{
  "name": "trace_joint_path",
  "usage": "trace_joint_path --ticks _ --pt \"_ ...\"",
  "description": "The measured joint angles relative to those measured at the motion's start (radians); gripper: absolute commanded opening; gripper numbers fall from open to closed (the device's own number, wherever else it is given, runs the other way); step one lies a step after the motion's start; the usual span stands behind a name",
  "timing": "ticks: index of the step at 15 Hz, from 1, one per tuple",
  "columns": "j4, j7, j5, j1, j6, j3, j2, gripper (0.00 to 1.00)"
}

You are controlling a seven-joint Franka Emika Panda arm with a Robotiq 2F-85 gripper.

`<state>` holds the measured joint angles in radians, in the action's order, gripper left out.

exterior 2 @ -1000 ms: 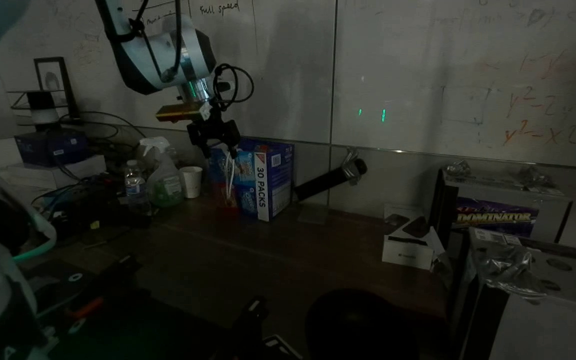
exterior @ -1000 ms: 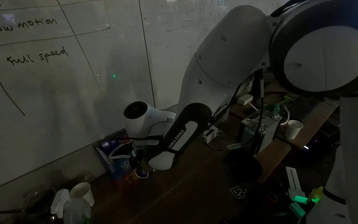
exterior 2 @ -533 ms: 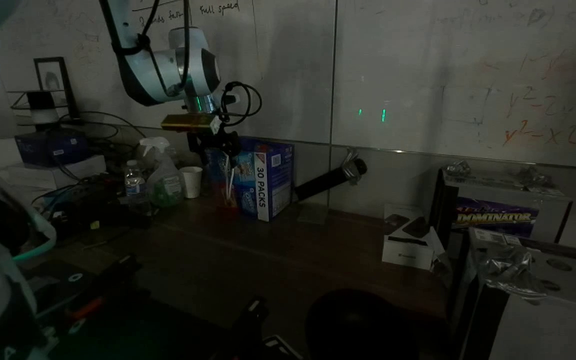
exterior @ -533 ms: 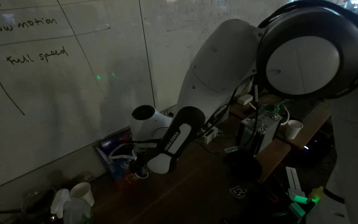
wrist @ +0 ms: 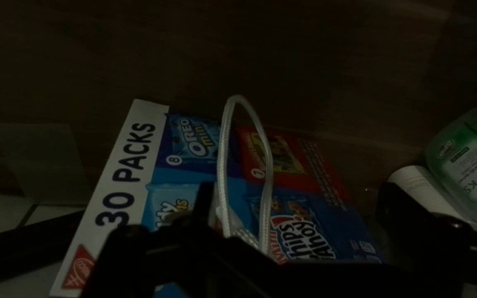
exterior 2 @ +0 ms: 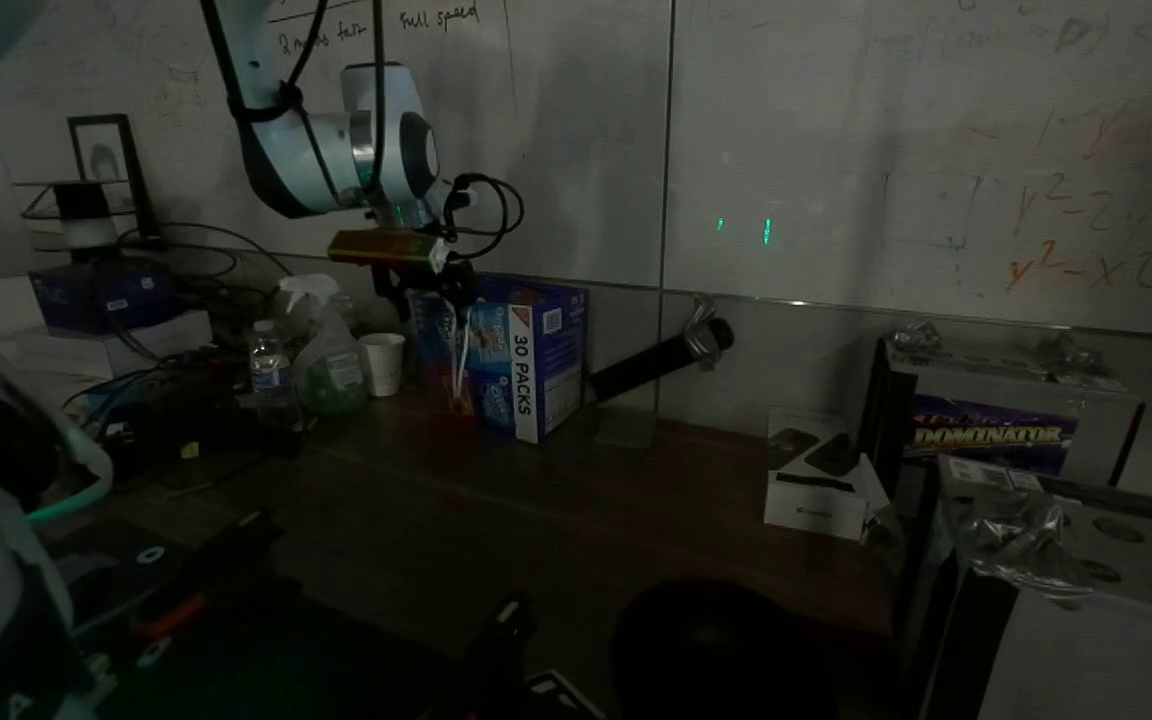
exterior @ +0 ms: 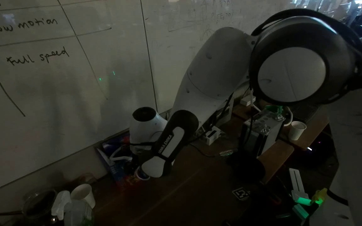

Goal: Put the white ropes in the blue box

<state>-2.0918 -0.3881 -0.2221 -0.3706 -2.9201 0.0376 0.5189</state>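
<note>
At the blue box, we judged the job partly done: the white rope hung over the top edge, a loop dangling outside left to tuck in, the hand close by, spread wide.

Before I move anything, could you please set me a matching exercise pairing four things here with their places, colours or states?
1. White braided rope
2. Blue cardboard snack box
3. Black two-fingered robot tool
4. Long black cylinder

A. Lettered 30 PACKS on white
B. Slanting beside the snack box
C. Looped in front of the snack box's printed face
D. Open, jaws apart

Pairs: 1-C, 2-A, 3-D, 4-B
</note>
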Motion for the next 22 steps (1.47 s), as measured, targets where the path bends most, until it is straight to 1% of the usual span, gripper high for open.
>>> trace_joint_path --ticks 2,5,9,13,21,22 --pt "0.017 0.017 0.0 -0.006 -0.02 -0.009 0.015 1.0" --pt "0.051 0.043 0.0 -0.022 -0.034 -0.039 0.045 1.0" --pt "0.095 0.077 0.0 -0.023 -0.045 -0.061 0.084 1.0" --pt "0.122 0.1 0.0 -0.023 -0.049 -0.067 0.112 1.0" --pt "0.131 0.113 0.0 -0.023 -0.049 -0.068 0.122 1.0" --pt "0.131 0.113 0.0 -0.023 -0.049 -0.068 0.122 0.75"
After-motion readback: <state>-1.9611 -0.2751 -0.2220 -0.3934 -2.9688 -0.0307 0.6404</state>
